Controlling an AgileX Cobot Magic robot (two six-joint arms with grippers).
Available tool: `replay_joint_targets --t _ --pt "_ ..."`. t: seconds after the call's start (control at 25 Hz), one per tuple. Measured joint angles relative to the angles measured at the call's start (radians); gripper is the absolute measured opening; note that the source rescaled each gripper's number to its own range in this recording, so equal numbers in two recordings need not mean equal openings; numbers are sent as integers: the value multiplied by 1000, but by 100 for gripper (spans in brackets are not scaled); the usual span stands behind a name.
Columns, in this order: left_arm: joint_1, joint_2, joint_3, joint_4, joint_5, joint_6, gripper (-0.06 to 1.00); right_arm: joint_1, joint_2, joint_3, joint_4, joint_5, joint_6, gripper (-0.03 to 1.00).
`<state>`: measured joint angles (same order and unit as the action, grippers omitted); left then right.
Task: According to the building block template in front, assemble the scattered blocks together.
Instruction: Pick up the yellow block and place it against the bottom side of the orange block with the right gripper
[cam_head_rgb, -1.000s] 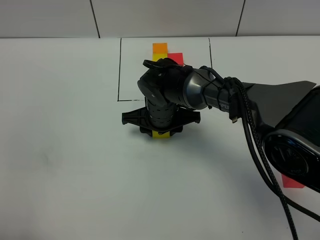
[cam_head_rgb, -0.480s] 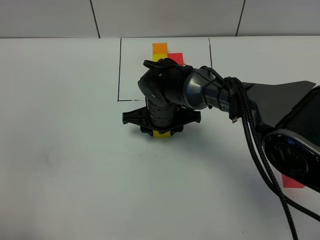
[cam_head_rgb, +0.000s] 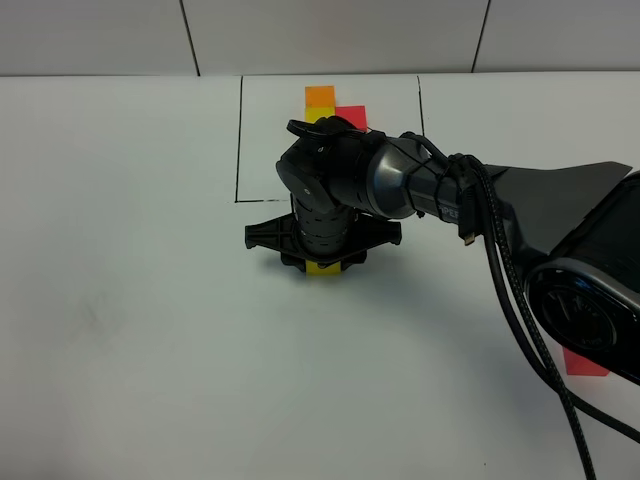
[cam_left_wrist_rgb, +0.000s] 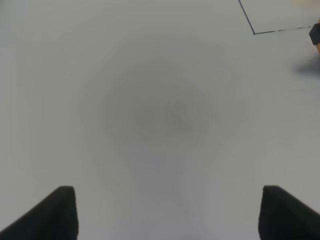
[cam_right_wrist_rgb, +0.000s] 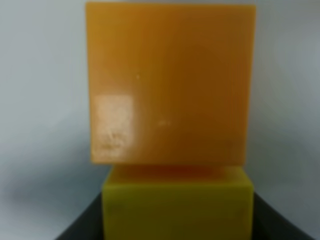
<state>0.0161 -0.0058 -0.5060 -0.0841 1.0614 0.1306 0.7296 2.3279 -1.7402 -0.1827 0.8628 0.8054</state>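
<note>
My right claw (cam_head_rgb: 322, 262) points down at the table (cam_head_rgb: 130, 330) just below the middle of the overhead frame. Its jaws are closed on the yellow cube (cam_head_rgb: 322, 269), whose edge peeks out beneath the fingers. My wrist camera shows that cube pinched between my two dark fingers. The orange cube (cam_right_wrist_rgb: 170, 82) is butted against its far face, the two touching and roughly lined up. From overhead the orange cube is hidden under my wrist.

The red cube (cam_head_rgb: 585, 364) lies well apart at the lower right of the frame, partly covered by my arm's body. The building block template (cam_head_rgb: 332, 108) sits at the top centre: a small orange square above a yellow one, with red to the yellow's right, inside a thin black outline (cam_head_rgb: 240, 140). My arm covers part of it.

My left claw (cam_left_wrist_rgb: 167, 215) is out of the overhead view. Its own camera shows the fingertips (cam_left_wrist_rgb: 57, 212) standing wide apart over bare table, holding nothing, with a corner of the outline nearby.
</note>
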Motion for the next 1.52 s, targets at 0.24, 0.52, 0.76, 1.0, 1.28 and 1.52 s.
replay_joint_targets --t 0.24,0.52,0.76,1.0,1.28,1.52 --pt "0 0 0 0 0 0 71 0 0 0 2 -13 -11 1" --pt "0 0 0 0 0 0 71 0 0 0 3 -14 -12 1" --pt "0 0 0 0 0 0 71 0 0 0 3 -14 -14 1" --pt "0 0 0 0 0 0 71 0 0 0 3 -16 20 1" --pt "0 0 0 0 0 0 71 -1 0 0 3 -15 27 1" --pt "0 0 0 0 0 0 71 -2 0 0 3 -15 29 1"
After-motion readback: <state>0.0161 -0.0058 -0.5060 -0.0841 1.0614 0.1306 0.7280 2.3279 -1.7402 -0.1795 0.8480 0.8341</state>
